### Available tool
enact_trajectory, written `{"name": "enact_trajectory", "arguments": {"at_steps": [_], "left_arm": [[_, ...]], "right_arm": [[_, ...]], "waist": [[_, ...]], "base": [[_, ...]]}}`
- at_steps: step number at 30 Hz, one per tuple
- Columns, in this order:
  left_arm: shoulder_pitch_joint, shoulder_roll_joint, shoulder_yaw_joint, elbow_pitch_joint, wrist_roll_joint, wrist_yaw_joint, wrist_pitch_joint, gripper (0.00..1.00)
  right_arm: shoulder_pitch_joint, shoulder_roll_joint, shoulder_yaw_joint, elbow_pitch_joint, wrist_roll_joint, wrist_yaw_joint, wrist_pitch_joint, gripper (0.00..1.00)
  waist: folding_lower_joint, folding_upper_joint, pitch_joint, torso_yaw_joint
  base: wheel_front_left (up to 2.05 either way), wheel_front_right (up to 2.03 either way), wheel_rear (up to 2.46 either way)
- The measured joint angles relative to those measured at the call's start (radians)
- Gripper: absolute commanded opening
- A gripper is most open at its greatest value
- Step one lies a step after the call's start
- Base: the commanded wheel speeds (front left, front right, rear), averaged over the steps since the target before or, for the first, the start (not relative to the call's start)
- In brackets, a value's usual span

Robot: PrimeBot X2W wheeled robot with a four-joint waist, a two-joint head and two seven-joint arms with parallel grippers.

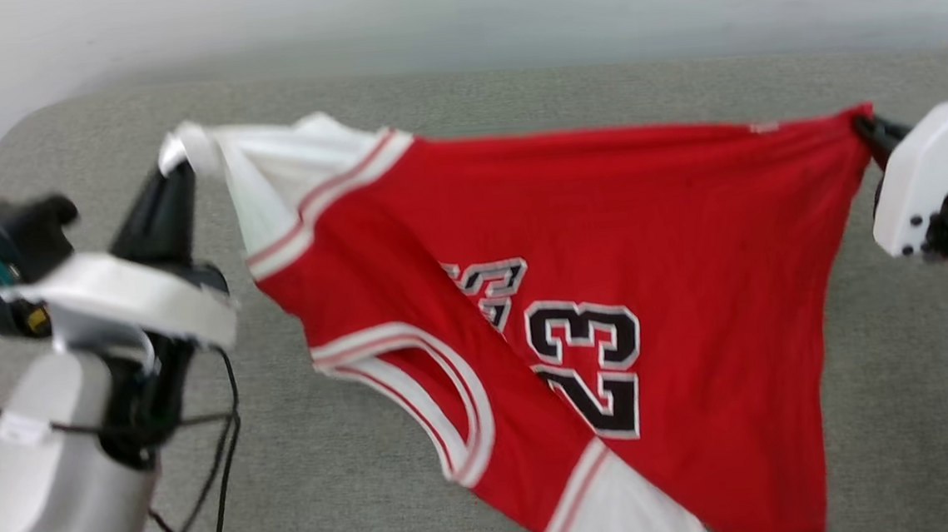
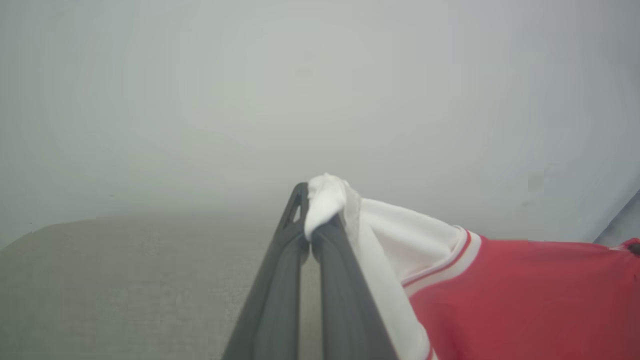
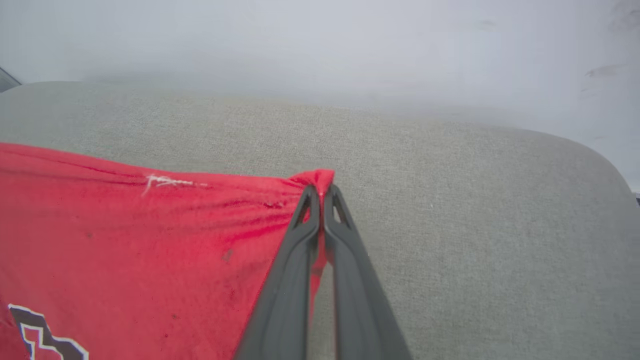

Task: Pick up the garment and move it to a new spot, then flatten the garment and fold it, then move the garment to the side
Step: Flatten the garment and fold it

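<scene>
The garment (image 1: 647, 229), a red jersey with white sleeve panels, striped trim and a black 23, hangs stretched between my two grippers above the grey cushion. My left gripper (image 1: 175, 166) is shut on a white sleeve corner (image 2: 325, 195) at the upper left. At the upper right my right gripper (image 1: 864, 123) is shut on a red corner (image 3: 315, 179) of the garment (image 3: 125, 240). The cloth sags downward in the middle, its lower end running off the bottom of the head view.
A grey fabric cushion (image 1: 512, 96) spreads beneath the garment, with rounded corners at left and right. A pale wall (image 1: 456, 8) rises behind it. Black cables (image 1: 220, 451) dangle from my left arm.
</scene>
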Motion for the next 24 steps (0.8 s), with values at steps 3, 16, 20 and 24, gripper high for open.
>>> {"name": "enact_trajectory", "arguments": {"at_steps": [3, 16, 20, 24], "left_arm": [[-0.100, 0.000, 0.010, 0.040, -0.004, -0.008, 0.015, 0.00], [-0.628, -0.013, 0.030, 0.274, 0.023, -0.055, 0.028, 0.00], [-0.777, -0.003, 0.035, 0.336, 0.042, -0.067, 0.017, 0.00], [-0.888, 0.000, 0.031, 0.395, 0.056, -0.083, 0.004, 0.00]], "right_arm": [[-0.064, 0.008, -0.003, 0.022, -0.029, 0.000, -0.043, 0.00], [-0.471, 0.042, -0.089, 0.115, -0.183, 0.000, -0.212, 0.00], [-0.592, 0.048, -0.105, 0.141, -0.224, 0.001, -0.251, 0.00], [-0.680, 0.052, -0.117, 0.167, -0.244, 0.001, -0.289, 0.00]], "waist": [[-0.0001, 0.0000, 0.003, -0.015], [0.0000, 0.0000, 0.147, -0.032], [0.0001, 0.0000, 0.212, -0.037], [0.0001, -0.0001, 0.276, -0.041]], "base": [[0.00, 0.00, 0.00], [0.00, 0.00, 0.00], [0.00, 0.00, 0.00], [0.00, 0.00, 0.00]]}}
